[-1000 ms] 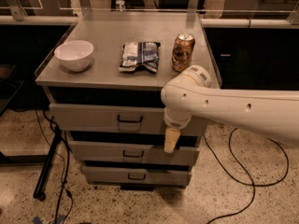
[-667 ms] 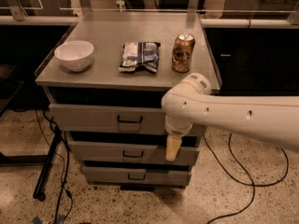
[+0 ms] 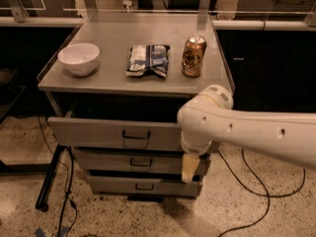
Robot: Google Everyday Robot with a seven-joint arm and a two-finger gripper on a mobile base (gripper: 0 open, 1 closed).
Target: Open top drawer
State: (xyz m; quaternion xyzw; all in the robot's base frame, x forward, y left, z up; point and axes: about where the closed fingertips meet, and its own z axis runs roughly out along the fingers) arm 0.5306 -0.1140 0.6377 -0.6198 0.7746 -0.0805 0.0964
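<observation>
The top drawer [image 3: 94,132] is already drawn partly out from under the counter [image 3: 112,41], so the task is judged largely done. Its handle [image 3: 136,134] is not held. The gripper [image 3: 189,168] hangs lower right, before the middle drawer [image 3: 108,159]; whether it is clenched cannot be told.

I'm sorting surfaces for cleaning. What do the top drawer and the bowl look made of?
The top drawer looks like matte grey sheet metal, judging by its flat thin-edged front. The bowl looks glossy white, ceramic or plastic. The gripper hangs at the right end of the middle drawer.
</observation>
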